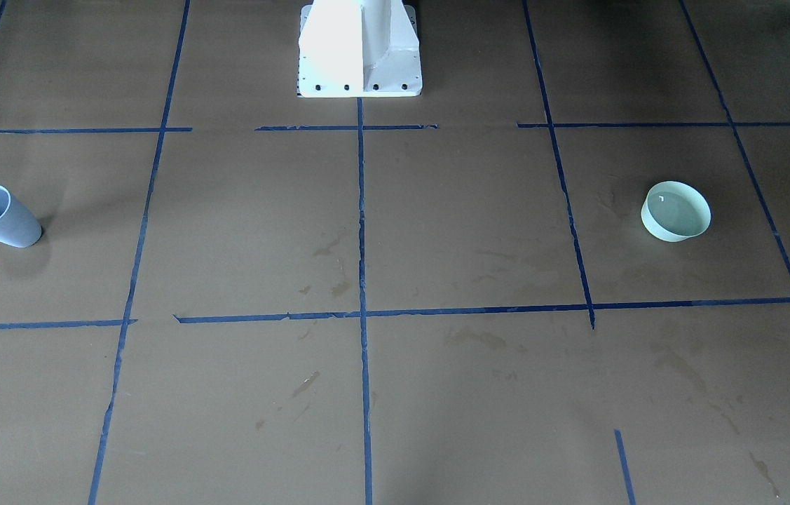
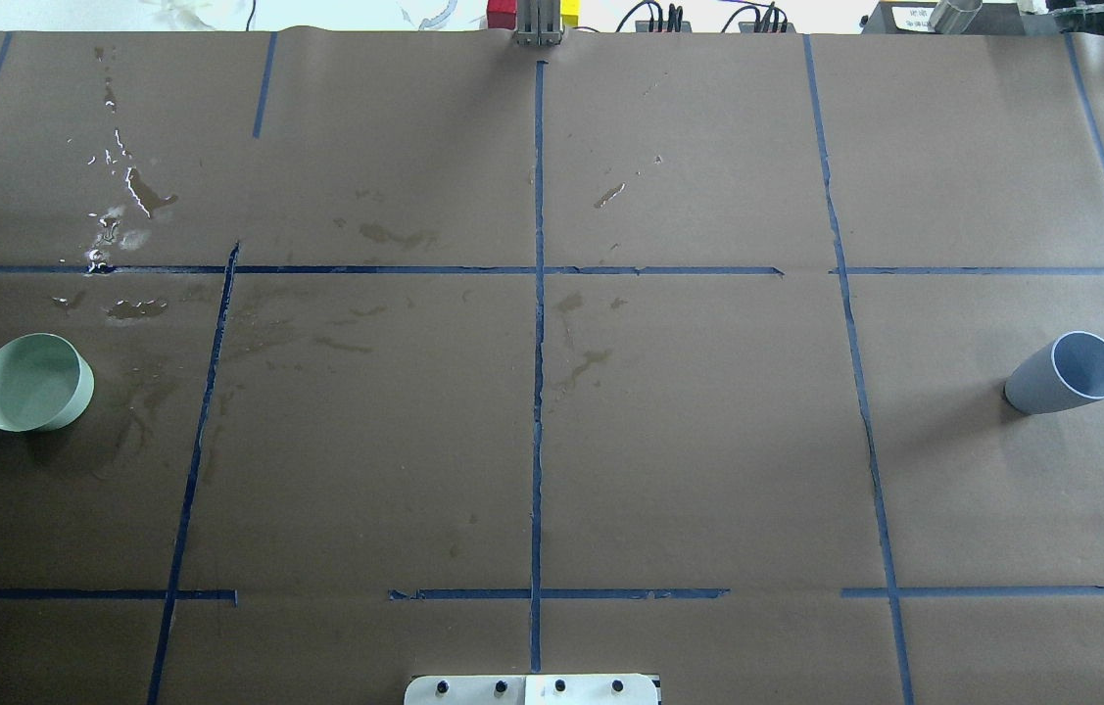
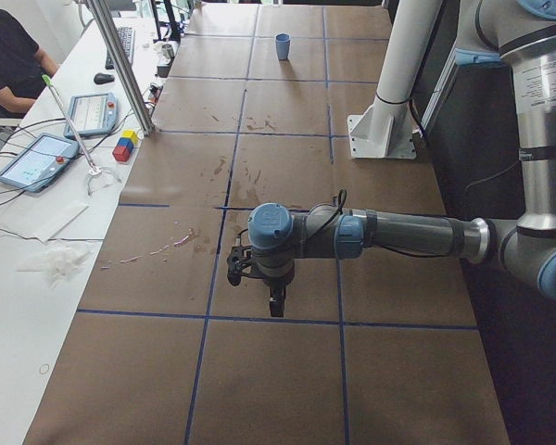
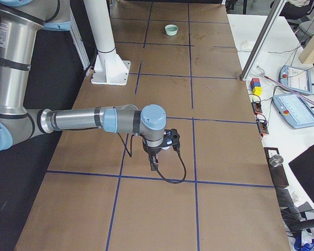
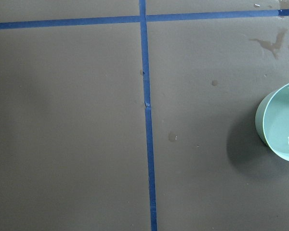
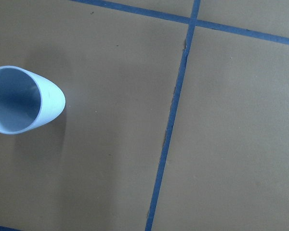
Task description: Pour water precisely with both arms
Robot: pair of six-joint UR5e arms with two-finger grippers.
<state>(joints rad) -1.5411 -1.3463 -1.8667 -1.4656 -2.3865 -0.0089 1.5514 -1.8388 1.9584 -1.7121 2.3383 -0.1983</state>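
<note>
A pale green bowl [image 1: 659, 230] stands on the robot's left side of the table and also shows in the overhead view [image 2: 81, 394]. The water [image 1: 676, 210] in it shows a faint sheen. A grey-blue cup [image 1: 5, 224] stands upright on the robot's right side [image 2: 1036, 387]. My left arm [image 3: 408, 236] reaches over the table with its gripper [image 3: 275, 303] pointing down. My right arm [image 4: 78, 119] does the same with its gripper [image 4: 153, 166]. I cannot tell whether either gripper is open or shut. The left wrist view has the bowl [image 5: 259, 120] at its right edge. The right wrist view has the cup [image 6: 48, 101] at its left.
Spilled water [image 2: 125, 191] glistens on the brown paper beyond the bowl, with damp stains [image 2: 586, 362] near the middle. Blue tape lines [image 2: 538, 392] mark a grid. The white pedestal base [image 1: 359, 49] stands at the robot's edge. A person [image 3: 9, 60] and tablets [image 3: 37, 158] are at a side desk.
</note>
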